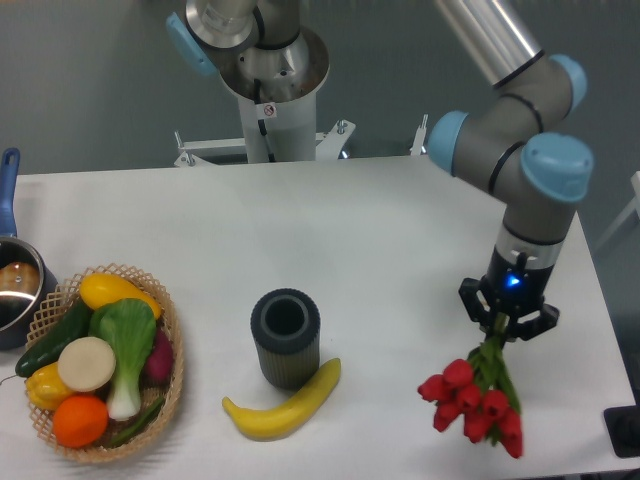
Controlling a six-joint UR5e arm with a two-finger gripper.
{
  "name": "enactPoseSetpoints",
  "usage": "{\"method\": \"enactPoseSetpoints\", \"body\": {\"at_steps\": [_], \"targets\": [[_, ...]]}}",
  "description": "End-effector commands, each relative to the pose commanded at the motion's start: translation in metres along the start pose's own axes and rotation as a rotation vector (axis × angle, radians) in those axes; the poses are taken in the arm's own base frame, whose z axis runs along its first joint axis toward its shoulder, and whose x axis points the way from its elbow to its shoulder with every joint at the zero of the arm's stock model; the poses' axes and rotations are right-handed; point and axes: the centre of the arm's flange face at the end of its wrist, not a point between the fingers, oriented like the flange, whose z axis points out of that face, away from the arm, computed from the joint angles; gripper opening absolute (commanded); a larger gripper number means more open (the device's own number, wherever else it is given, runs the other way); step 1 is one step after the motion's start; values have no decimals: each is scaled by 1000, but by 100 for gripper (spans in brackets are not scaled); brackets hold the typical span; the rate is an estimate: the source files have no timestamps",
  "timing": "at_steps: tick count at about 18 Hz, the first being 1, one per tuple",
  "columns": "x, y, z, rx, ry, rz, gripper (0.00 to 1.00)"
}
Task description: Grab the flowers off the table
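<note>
The flowers [476, 398], a small bunch of red tulips with green stems, are at the front right of the white table [380, 230]. The red heads point toward the front edge and the stems run up into my gripper [506, 328]. The gripper points down at a slant and is shut on the upper end of the stems. The stem ends are hidden between the fingers. I cannot tell whether the heads still touch the tabletop.
A dark ribbed cylindrical cup [285, 337] stands at the front centre with a banana [285, 405] lying in front of it. A wicker basket [170, 375] of vegetables and fruit sits at the front left. A pot with a blue handle [12, 285] is at the left edge.
</note>
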Motion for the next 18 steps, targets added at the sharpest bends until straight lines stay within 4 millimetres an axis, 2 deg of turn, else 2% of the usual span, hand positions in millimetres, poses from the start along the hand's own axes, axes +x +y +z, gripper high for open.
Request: {"method": "enactPoseSetpoints", "body": {"at_steps": [4,8,12,18], "targets": [[-5,-8,-37,114,-3,-26,25],[-21,4,-71,242,4,-63,25],[-38,24,-89,349,22,-94,25],[-42,27,-109,401,16,-102,25]]}}
